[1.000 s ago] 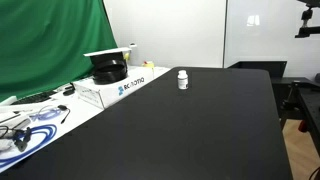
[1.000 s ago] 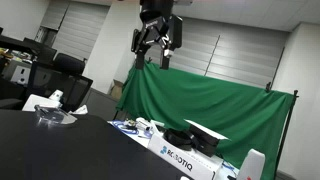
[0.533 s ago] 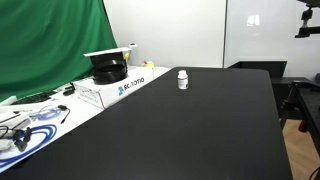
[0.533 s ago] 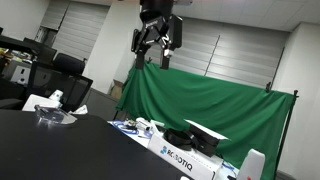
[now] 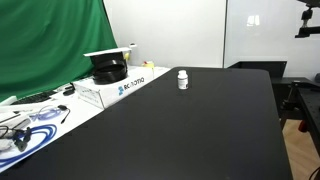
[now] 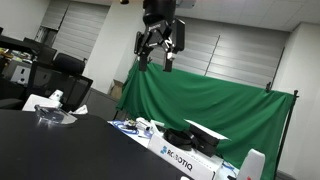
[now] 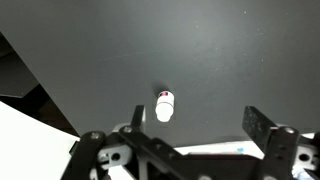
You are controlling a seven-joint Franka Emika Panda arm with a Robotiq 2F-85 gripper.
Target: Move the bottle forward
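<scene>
The small white bottle (image 5: 183, 79) stands upright on the black table (image 5: 190, 130), some way from the white Robotiq box (image 5: 118, 85). It also shows at the lower right of an exterior view (image 6: 253, 165). In the wrist view the bottle (image 7: 164, 105) is seen from far above, near one finger's side. My gripper (image 6: 159, 57) hangs high above the table with its fingers spread. In the wrist view the gripper (image 7: 200, 125) is open and empty, well apart from the bottle.
The white box carries a black round object (image 5: 107, 69) and an open flap. Cables and clutter (image 5: 25, 128) lie on a white surface beside the table. A green curtain (image 5: 45, 40) hangs behind. A black stand (image 5: 300, 95) is past the table's far edge.
The gripper has shifted slightly sideways high in the air, still open. The bottle has not moved.
</scene>
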